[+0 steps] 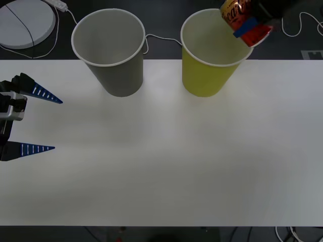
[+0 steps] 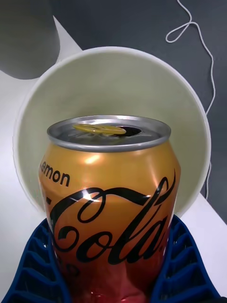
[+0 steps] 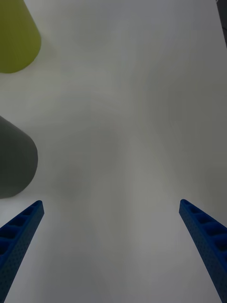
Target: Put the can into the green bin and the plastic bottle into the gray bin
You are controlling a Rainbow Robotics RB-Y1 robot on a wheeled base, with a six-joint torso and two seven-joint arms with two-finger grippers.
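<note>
Between the blue ribbed fingers point(image 2: 182, 265) of the right gripper point(image 1: 251, 29) sits the can point(image 2: 109, 208), clamped on both sides and tilted, its silver lid with the opened tab pointing toward the pale inside of the green bin point(image 1: 209, 75). From the front the can point(image 1: 241, 19) hangs over the bin's far right rim, off the table and not touching the bin as far as can be told.

Just beside the green bin, apart from it, stands the gray bin point(image 1: 118, 70), upright at the far edge of the white table point(image 1: 166, 161); a corner of it shows past the green bin's rim point(image 2: 113, 49) in the right wrist view. The tabletop is plain and matte.

Well away from both bins, the left gripper point(image 1: 35, 121) hovers at the table's left edge, its fingers spread wide with only bare tabletop point(image 3: 123, 142) between them; the gray bin point(image 3: 14, 161) and green bin point(image 3: 16, 38) lie ahead of one fingertip point(image 3: 21, 227).

Behind the table the floor point(image 1: 166, 20) is dark, with a white round disc point(image 1: 25, 22) and thin white cables point(image 1: 298, 27) lying loose on it.
</note>
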